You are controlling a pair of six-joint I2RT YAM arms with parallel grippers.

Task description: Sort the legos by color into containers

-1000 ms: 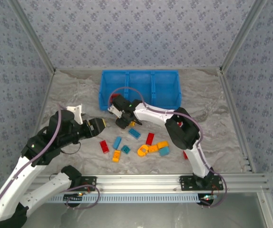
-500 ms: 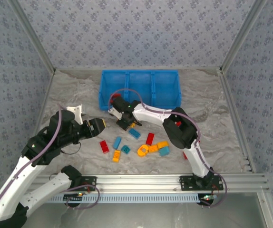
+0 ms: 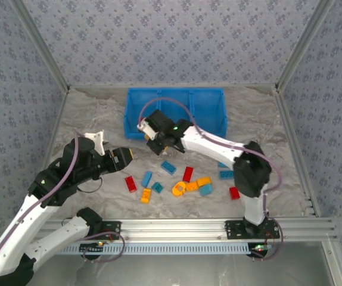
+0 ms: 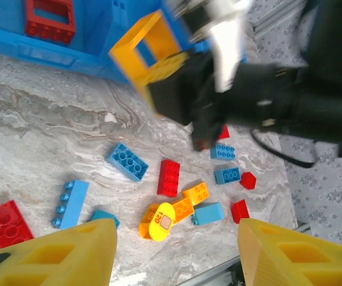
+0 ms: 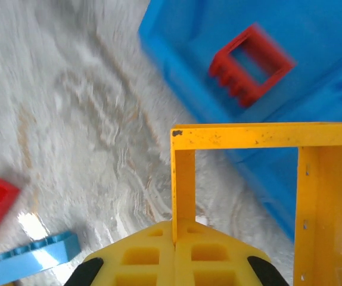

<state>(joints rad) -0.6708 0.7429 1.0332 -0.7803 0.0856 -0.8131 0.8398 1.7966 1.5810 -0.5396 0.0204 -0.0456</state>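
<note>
The right gripper (image 3: 159, 142) was clamped fully shut on one bar of a yellow open frame (image 5: 260, 136). It held that frame up at the 7 o'clock corner of the blue bin (image 3: 218, 113), right by the near wall. In the right wrist view the frame's hollow square sat over the bin's edge, with marbled table (image 3: 87, 119) showing at its 9 o'clock side. A red open frame (image 5: 230, 77) lay flat on the bin's floor, at 12 o'clock from the held piece; the blurred view did not settle which compartment it was in.

The left gripper (image 3: 123, 158) hung at about 8 o'clock from the bin, its jaws roughly half spread with nothing between them, pointed toward the loose bricks.

The other legos lay scattered on the table at 6 o'clock from the bin, apart from its wall:
- a blue brick (image 3: 168, 167) nearest the right gripper, with a red brick (image 3: 187, 174) just at its 4 o'clock
- a yellow-orange cluster (image 3: 186, 186) with a teal brick (image 3: 205, 189) touching its 3 o'clock end
- a red flat brick (image 3: 130, 183) and a light blue brick (image 3: 146, 179) side by side at the 9 o'clock end of the scatter
- further out at 3 o'clock, a small blue brick (image 3: 225, 174) and a small red piece (image 3: 235, 192)
</note>
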